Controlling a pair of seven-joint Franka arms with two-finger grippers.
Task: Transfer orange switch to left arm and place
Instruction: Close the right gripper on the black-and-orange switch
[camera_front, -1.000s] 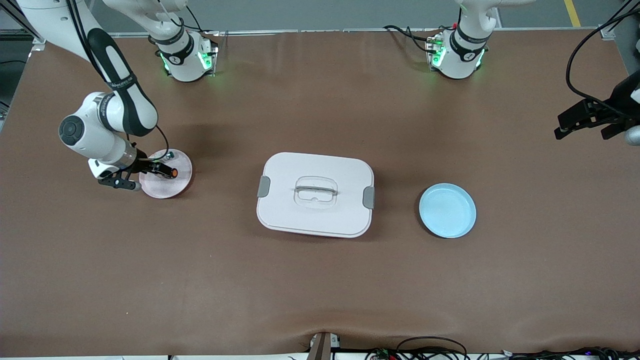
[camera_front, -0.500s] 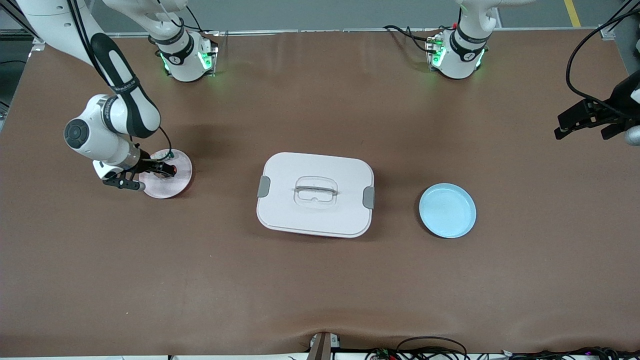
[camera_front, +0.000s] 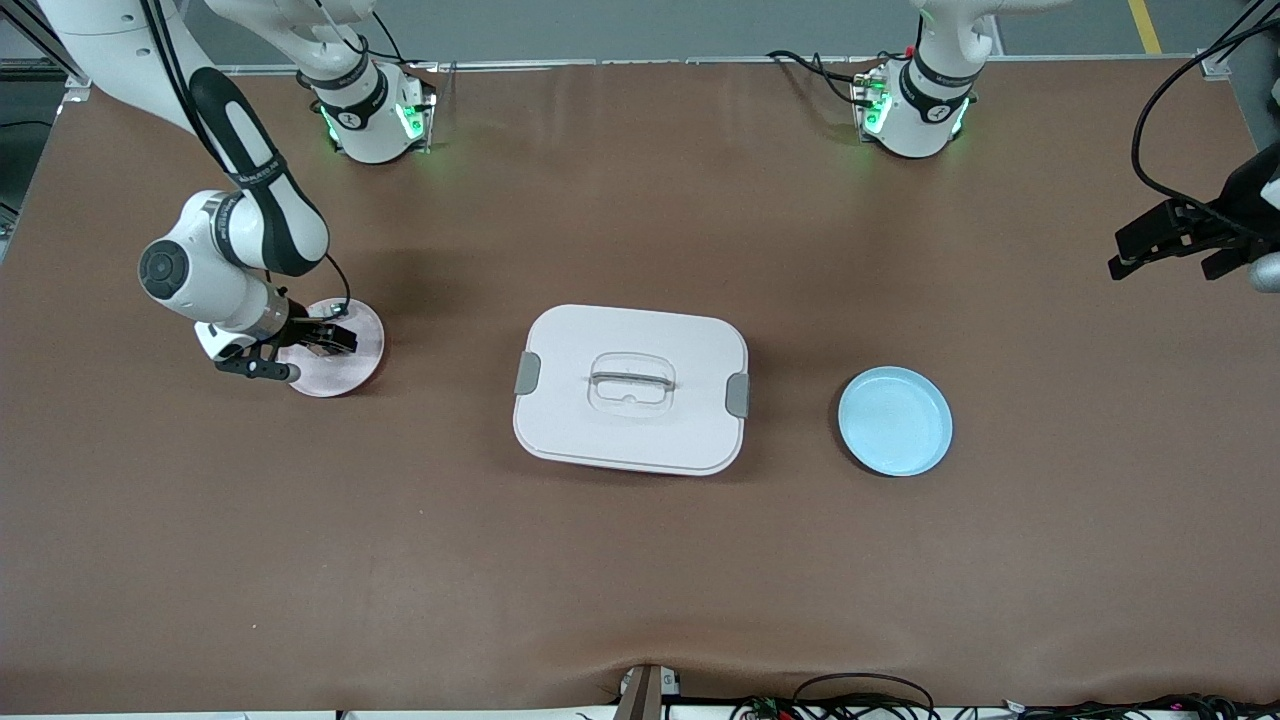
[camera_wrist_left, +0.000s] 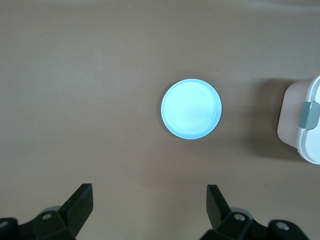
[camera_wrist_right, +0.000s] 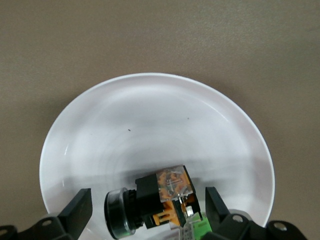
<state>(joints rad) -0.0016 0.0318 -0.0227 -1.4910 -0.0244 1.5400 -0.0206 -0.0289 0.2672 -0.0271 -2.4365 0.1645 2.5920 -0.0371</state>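
The orange switch (camera_wrist_right: 150, 200), black with an orange block and a dark round cap, lies on its side on the pink plate (camera_front: 355, 365), which looks white in the right wrist view (camera_wrist_right: 150, 125). My right gripper (camera_front: 322, 340) is low over the plate, and in its wrist view (camera_wrist_right: 147, 207) its open fingers stand either side of the switch with gaps. In the front view the gripper hides the switch. My left gripper (camera_front: 1165, 262) waits open and empty in the air at the left arm's end of the table; it also shows in its wrist view (camera_wrist_left: 149, 200). The white box (camera_front: 631, 388) sits mid-table.
A blue plate (camera_front: 895, 420) lies between the box and the left arm's end of the table; it also shows in the left wrist view (camera_wrist_left: 191, 109), beside the box's clip (camera_wrist_left: 309, 114). A small green part (camera_wrist_right: 199, 231) lies against the switch on the pink plate.
My right gripper has come down over the switch, so its orange block no longer shows in the front view. The left arm has not moved.
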